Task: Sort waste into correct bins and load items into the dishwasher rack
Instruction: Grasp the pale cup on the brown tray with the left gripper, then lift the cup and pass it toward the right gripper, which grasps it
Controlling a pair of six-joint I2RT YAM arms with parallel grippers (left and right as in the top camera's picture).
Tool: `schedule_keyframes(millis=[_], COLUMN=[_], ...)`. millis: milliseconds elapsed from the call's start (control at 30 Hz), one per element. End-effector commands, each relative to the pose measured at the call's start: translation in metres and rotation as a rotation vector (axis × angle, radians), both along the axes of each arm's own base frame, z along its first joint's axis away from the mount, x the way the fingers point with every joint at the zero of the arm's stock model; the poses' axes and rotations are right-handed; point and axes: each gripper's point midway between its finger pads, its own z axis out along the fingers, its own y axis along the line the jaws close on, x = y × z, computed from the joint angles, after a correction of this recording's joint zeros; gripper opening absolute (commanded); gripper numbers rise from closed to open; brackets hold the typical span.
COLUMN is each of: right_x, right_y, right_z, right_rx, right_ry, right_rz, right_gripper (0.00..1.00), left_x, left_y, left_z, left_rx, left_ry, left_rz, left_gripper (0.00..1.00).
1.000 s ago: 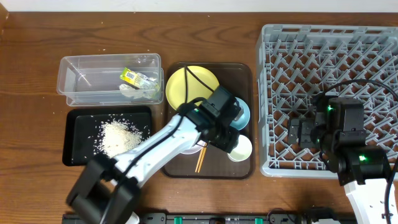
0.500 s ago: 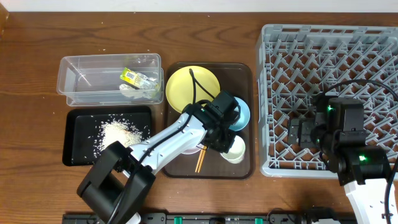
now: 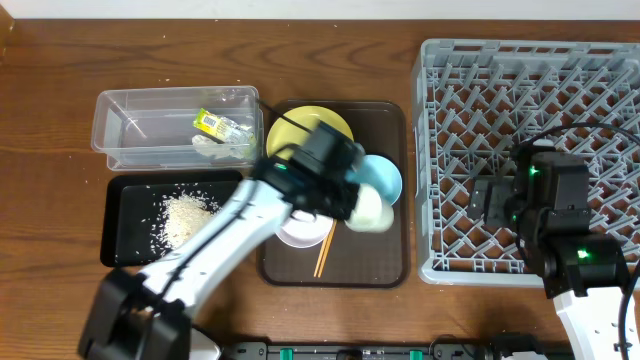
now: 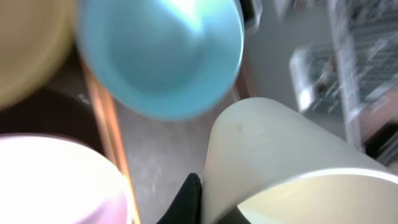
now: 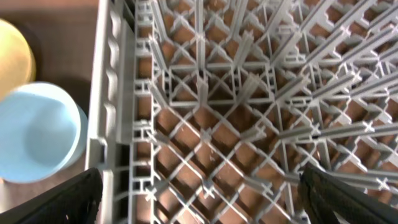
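- Overhead, the small white cup (image 3: 373, 210) has left the near right corner of the brown serving tray (image 3: 335, 277), where it stood upright a second ago. It now lies tipped on its side between the fingers of the left gripper (image 3: 352, 200).
- That gripper hung spread above the cup a second ago; now it pinches the cup's wall.
- The white bowl (image 3: 298, 230), partly under the left arm before, shows beside the fingers, with the chopsticks (image 3: 323, 255) just past it.
- The right gripper (image 3: 490, 200) has barely shifted, its fingers spread wide over the dishwasher rack (image 3: 530, 60).
- The green-and-yellow wrapper (image 3: 220, 125) in the clear tub (image 3: 150, 105) carries print too small to read.
- From the left wrist, one dark finger (image 4: 186, 199) presses the cup's outer wall, and the cup's rim turns toward the camera.
- Ahead of the fingertips sits the light blue bowl (image 3: 385, 175), close to the cup; whether they touch, I cannot tell.
- The yellow plate (image 3: 300, 130) lies to the left of the light blue bowl.
- Rice (image 3: 190, 215) lies in the black tray (image 3: 120, 235), well apart from both grippers.
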Motion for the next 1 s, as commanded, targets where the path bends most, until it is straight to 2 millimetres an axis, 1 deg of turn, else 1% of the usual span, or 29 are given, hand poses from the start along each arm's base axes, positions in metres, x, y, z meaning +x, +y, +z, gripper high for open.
schedule_keyframes(millis=[0,67,167,233,267,300,367,433,533,633,800,867,967], right_x=[0.006,0.003,-0.011,-0.022,-0.026,-0.028,-0.029,-0.026,-0.017,-0.004,0.011,0.013,0.010], right_y=[0.008,0.040,0.085,0.110,0.117,0.123,0.129,0.137,0.153,0.168,0.188,0.193,0.198], right_z=[0.009,0.008,0.007,0.007,0.005,0.003,-0.005,-0.010,-0.009,0.002,0.034,0.043,0.051], right_rx=[0.063,0.145,0.293,0.384,0.413,0.444,0.473,0.495,0.547,0.605,0.691,0.712,0.755], right_ry=[-0.029,-0.014,0.019,0.041,0.052,0.068,0.103,0.123,0.096,0.013,-0.178,-0.236,-0.275], right_rz=[0.020,0.206,0.470,0.616,0.656,0.682,0.701,0.725,0.795,0.881,1.063,1.125,1.197], right_gripper=[0.99,0.99,0.99,0.99,0.99,0.99,0.99,0.99,0.99,0.99,0.99,0.99,0.99], left_x=[0.019,0.034,0.053,0.058,0.057,0.054,0.050,0.048,0.046,0.043,0.041,0.037,0.033], left_y=[0.007,0.012,0.018,0.016,0.012,0.009,0.005,0.004,0.001,-0.001,-0.001,-0.002,-0.004], left_z=[0.025,0.036,0.050,0.062,0.069,0.077,0.084,0.083,0.083,0.086,0.088,0.092,0.095], left_rx=[-0.192,-0.311,-0.455,-0.571,-0.629,-0.691,-0.753,-0.762,-0.765,-0.778,-0.790,-0.808,-0.819], left_ry=[0.075,0.125,0.192,0.252,0.274,0.304,0.360,0.398,0.409,0.413,0.423,0.437,0.450], left_rz=[0.088,0.144,0.200,0.186,0.148,0.105,0.065,0.066,0.055,0.035,0.021,-0.001,-0.021], left_gripper=[0.06,0.06,0.06,0.06,0.06,0.06,0.06,0.06,0.06,0.06,0.06,0.06,0.06])
